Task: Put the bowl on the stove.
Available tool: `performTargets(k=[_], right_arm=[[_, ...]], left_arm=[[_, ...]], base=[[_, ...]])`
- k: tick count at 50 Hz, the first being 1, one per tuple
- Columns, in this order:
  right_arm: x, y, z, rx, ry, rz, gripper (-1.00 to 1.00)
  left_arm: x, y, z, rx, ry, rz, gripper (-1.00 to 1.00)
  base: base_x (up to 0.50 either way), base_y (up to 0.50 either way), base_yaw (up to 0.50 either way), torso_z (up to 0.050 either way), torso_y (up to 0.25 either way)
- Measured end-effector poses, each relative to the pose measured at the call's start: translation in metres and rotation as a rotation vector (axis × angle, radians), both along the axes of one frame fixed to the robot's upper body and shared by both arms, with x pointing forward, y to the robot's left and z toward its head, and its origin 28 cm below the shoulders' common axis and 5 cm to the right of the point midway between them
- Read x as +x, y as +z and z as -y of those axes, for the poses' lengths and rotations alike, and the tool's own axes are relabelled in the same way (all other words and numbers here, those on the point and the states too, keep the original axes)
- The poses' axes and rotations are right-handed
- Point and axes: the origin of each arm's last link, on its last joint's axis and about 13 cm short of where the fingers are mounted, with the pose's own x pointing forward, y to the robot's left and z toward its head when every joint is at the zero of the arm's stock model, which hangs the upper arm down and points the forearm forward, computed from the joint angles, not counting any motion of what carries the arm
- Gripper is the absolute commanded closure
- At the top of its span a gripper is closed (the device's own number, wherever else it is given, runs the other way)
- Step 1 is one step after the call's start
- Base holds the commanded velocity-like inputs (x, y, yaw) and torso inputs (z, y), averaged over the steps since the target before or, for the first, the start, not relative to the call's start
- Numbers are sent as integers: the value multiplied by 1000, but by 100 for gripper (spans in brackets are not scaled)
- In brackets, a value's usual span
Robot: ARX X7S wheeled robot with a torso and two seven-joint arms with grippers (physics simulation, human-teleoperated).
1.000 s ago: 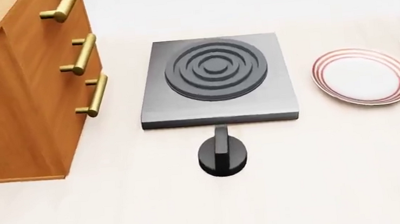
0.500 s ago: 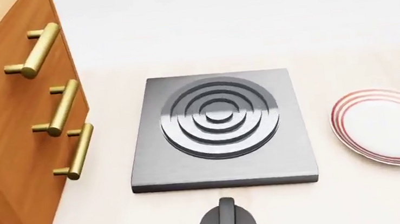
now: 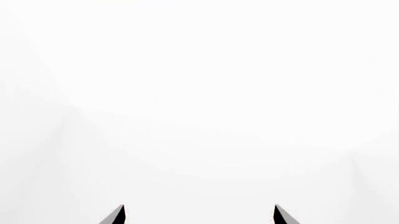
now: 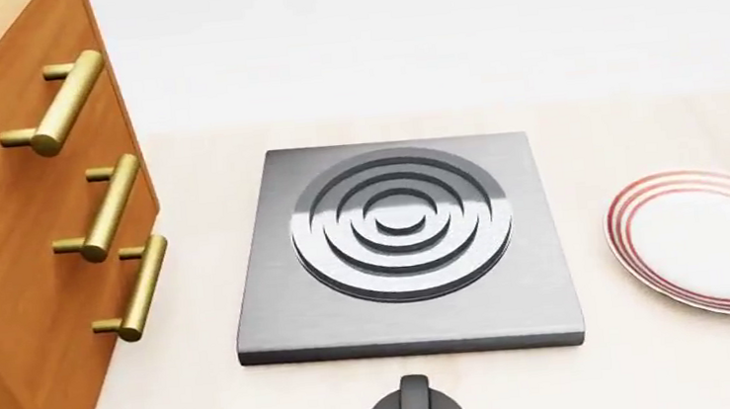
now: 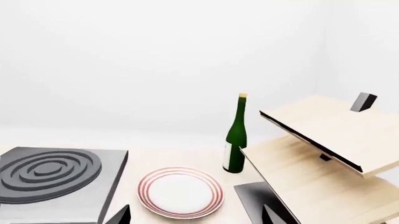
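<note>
On the pale counter the square dark grey metal stove (image 4: 402,246) sits bare beside the red-ringed white plate (image 4: 712,241); the speckled bowl appears nowhere; both grippers hang released, empty; a blind reach risks striking the green bottle (image 5: 235,135).

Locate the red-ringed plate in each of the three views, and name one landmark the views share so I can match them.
Head view: the plate lies at the right edge, on the table right of the stove, apart from it.
Right wrist view: plate low in the middle, between the stove and the green bottle.
Left wrist view: not in it; only white background.
Shared landmark: the stove's ringed burner, in head and right wrist views.
</note>
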Motion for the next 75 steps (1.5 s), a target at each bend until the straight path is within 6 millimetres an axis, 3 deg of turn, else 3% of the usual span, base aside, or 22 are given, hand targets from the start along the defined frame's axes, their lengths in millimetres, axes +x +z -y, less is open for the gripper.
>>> performTargets(k=[9, 18, 27, 53, 75], right_arm=[[7, 10, 3, -55, 10, -67, -100], [6, 34, 18, -81, 27, -174, -100], [3, 41, 32, -60, 32, -321, -100], [2, 25, 43, 33, 44, -562, -100], [24, 2, 40, 40, 52, -625, -100]], left_arm=[[1, -1, 0, 0, -2, -3, -100], [2, -2, 0, 0, -6, -8, -100], [3, -3, 1, 2, -10, -12, -100], [5, -3, 1, 4, -10, -18, -100], [4, -3, 1, 5, -8, -20, -100]], base=[[0, 0, 0, 0, 0], [0, 0, 0, 0, 0], [0, 0, 0, 0, 0], [0, 0, 0, 0, 0], [0, 0, 0, 0, 0]])
